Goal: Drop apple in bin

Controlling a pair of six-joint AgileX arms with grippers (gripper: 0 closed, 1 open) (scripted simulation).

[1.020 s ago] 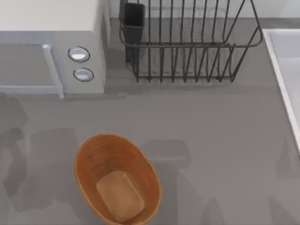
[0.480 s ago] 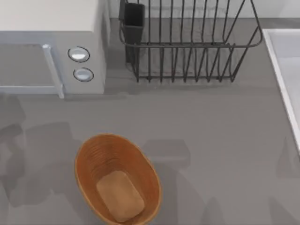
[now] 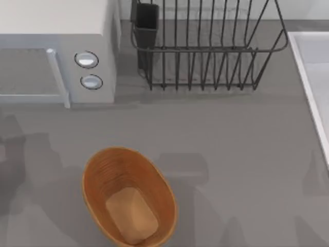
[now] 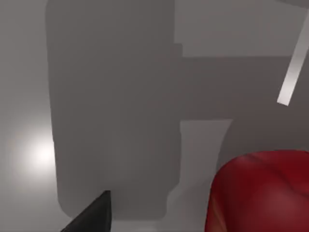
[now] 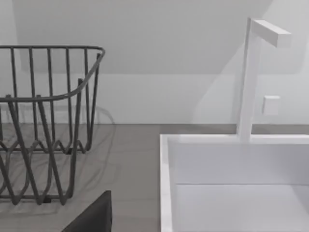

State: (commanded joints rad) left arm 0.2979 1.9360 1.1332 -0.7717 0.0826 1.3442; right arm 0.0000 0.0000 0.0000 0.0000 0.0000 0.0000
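The apple [image 4: 260, 193], glossy and red, shows large and close in the left wrist view, over the grey table. One dark fingertip [image 4: 94, 217] of my left gripper [image 4: 154, 226] stands apart from the apple, with a wide gap of table between them, so the gripper is open. The bin [image 3: 128, 198], an oval orange-brown basket with a tan bottom, sits at the front left of centre in the top view with nothing in it. My right gripper [image 5: 154, 226] is parked facing the sink, one dark fingertip [image 5: 94, 217] showing, nothing held.
A white microwave [image 3: 56, 51] stands at the back left. A black wire dish rack [image 3: 205, 46] is at the back centre, also the dish rack [image 5: 43, 121]. A white sink [image 3: 313, 87] with a faucet [image 5: 251, 72] lines the right edge.
The arm shadows on the left side of the table have shifted. The bin, rack and microwave have not moved.
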